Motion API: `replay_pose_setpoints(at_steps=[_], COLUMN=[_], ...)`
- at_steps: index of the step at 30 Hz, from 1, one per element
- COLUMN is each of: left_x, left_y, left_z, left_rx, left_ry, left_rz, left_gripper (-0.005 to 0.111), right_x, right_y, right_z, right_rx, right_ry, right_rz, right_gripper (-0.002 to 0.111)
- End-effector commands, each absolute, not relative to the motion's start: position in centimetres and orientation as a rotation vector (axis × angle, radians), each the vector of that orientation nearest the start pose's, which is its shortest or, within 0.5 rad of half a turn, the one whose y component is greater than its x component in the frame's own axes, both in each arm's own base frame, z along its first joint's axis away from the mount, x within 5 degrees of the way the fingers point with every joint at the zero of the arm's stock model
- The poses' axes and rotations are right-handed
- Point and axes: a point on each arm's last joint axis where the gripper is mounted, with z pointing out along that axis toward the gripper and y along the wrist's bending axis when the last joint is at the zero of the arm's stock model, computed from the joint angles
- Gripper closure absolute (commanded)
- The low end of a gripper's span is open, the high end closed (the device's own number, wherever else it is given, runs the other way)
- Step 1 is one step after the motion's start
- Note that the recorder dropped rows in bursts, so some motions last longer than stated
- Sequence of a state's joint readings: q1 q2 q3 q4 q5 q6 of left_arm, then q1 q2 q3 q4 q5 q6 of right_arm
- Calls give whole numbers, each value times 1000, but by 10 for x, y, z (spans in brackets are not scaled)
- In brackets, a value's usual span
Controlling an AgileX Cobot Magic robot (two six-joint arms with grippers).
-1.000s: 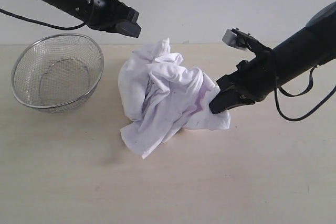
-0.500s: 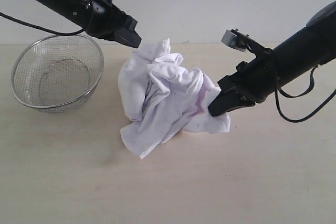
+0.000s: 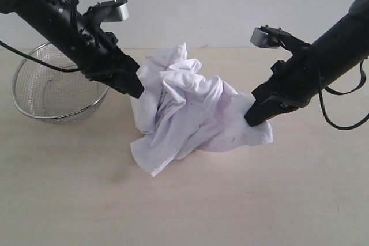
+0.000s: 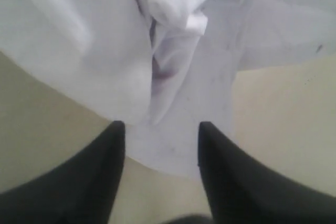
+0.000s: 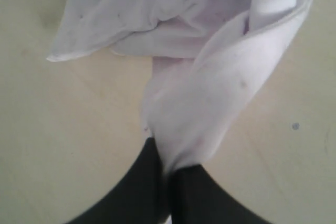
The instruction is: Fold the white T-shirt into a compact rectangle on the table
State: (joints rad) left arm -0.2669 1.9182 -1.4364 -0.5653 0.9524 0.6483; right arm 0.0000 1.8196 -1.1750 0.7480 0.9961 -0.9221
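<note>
While the pale table (image 3: 271, 200) fills the lower part of the exterior view, the white T-shirt (image 3: 184, 105) lies near its middle as a crumpled, unfolded heap. One corner is spread flat toward the front left and another flap stretches out to the right. A faint pink tint shows through some of the folds.

To the left of the shirt, near it but apart, stands a wire-mesh basket (image 3: 34, 93), partly hidden behind the left arm (image 3: 63, 21). That black arm slants down across the basket to the heap's left edge. The right arm (image 3: 323, 56) slants down from the other side.

At the shirt's left edge the left gripper (image 4: 160, 127) has its fingers spread. A thin edge of cloth lies between the tips, but nothing is clamped.

On the right flap, the right gripper (image 5: 167, 167) has its fingers pressed together, pinching a twisted band of the shirt that runs out from the tips.
</note>
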Motion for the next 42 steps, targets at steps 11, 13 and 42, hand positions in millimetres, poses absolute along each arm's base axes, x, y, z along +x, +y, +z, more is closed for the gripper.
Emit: replay_pose_setpoints(at_steps=[11,13,42], left_x=[326,326,337], left_y=[-155,-157,-164], left_z=[175,175,179], left_rx=[827,819,832], left_ry=[2803,2796,2615], left_rz=[-854,-867,-881], left_gripper=[77,77,102], right_x=[317,310,312], right_y=[39,36,19], right_z=[180,172,173], right_rx=[-637,-611,-372], right_ry=[2952,3005,3141], right_rz=[687,654,348], right_gripper=[108,108,58])
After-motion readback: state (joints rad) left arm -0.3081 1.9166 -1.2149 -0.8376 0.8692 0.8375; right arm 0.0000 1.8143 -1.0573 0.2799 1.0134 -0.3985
